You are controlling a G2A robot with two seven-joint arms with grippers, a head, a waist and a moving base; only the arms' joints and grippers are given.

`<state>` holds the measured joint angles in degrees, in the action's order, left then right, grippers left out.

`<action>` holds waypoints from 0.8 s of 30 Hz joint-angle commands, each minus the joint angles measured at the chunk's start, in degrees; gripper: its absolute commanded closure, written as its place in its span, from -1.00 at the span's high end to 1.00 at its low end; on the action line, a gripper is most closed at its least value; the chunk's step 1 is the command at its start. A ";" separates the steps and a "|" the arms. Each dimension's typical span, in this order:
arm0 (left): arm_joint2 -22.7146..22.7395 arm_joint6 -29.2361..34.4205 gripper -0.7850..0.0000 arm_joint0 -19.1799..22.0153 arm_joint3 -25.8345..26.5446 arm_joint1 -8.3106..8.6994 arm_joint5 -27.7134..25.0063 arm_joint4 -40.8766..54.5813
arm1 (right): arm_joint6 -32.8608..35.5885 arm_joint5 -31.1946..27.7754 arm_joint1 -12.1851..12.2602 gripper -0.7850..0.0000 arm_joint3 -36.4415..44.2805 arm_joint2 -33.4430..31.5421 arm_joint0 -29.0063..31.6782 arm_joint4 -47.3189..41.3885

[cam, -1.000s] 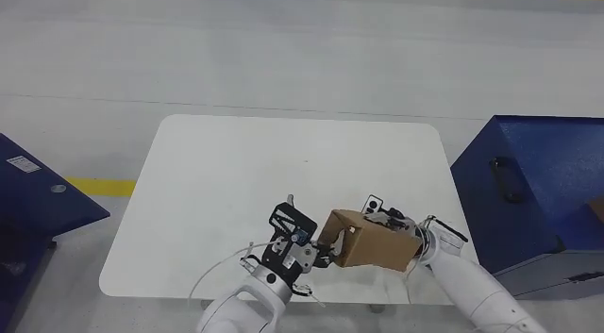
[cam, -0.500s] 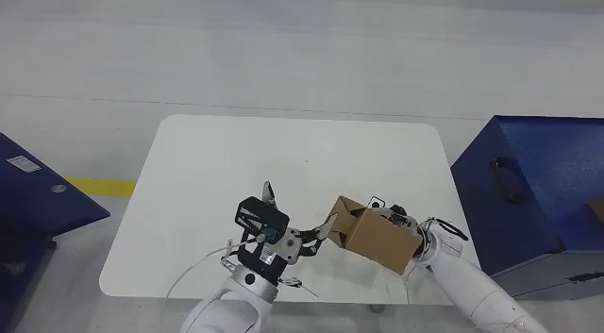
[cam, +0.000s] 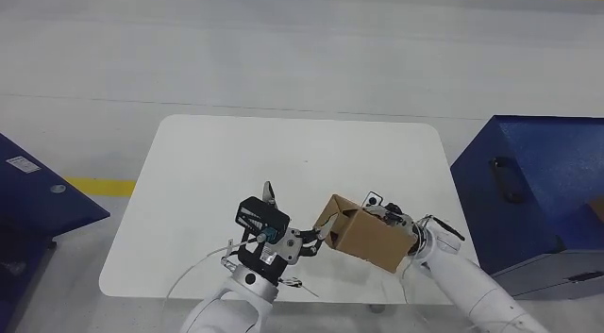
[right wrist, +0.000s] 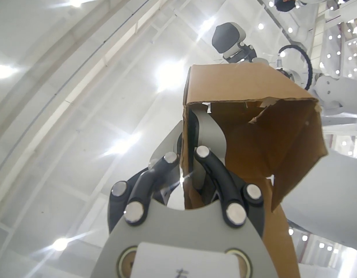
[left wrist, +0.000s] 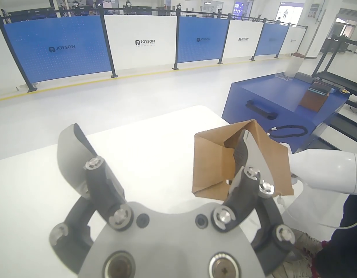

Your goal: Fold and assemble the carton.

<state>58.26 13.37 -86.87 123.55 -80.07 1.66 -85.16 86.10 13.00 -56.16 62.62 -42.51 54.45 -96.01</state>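
The brown cardboard carton (cam: 368,237) is over the near right part of the white tabletop with rounded corners (cam: 236,163). It is tipped, and one open end is turned toward the left arm. I cannot tell if it rests on the tabletop or hangs just above it.

The right end effector (right wrist: 185,137) is pressed together on one side wall of the carton. One finger is inside the carton and the other is outside, with the thin cardboard wall pinched between them. This wrist view looks up into the open carton, where a bent cardboard flap (right wrist: 294,146) sticks out at the end.

The left end effector (left wrist: 158,143) is spread wide and holds nothing. One of its fingers (left wrist: 249,151) is at the open end of the carton, right by the folded flaps, and it looks like it touches the cardboard. The other finger (left wrist: 73,146) is well apart from the carton, out over bare tabletop.

In the top view both arms come in from the near edge of the tabletop, with the carton between them. A blue cabinet with a black handle (cam: 528,191) stands on the floor just beside the right side of the tabletop
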 commanded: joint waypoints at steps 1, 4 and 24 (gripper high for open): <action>0.00 0.00 1.00 0.00 0.00 0.00 0.00 0.00 | 1.37 3.81 -0.43 -1.00 -0.59 -0.23 -0.96 -0.92; 0.00 0.00 1.00 0.00 0.00 0.00 0.00 0.00 | 1.90 0.30 -1.42 -1.00 -1.52 -0.58 -2.05 1.06; 8.65 1.09 1.00 -3.00 4.06 0.67 -7.30 23.34 | 1.90 -4.36 -6.37 -1.00 -6.53 -0.89 -3.27 -0.57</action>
<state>66.46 14.31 -89.95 127.42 -79.30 -5.93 -69.16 88.00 8.64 -62.53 56.10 -43.40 51.18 -96.58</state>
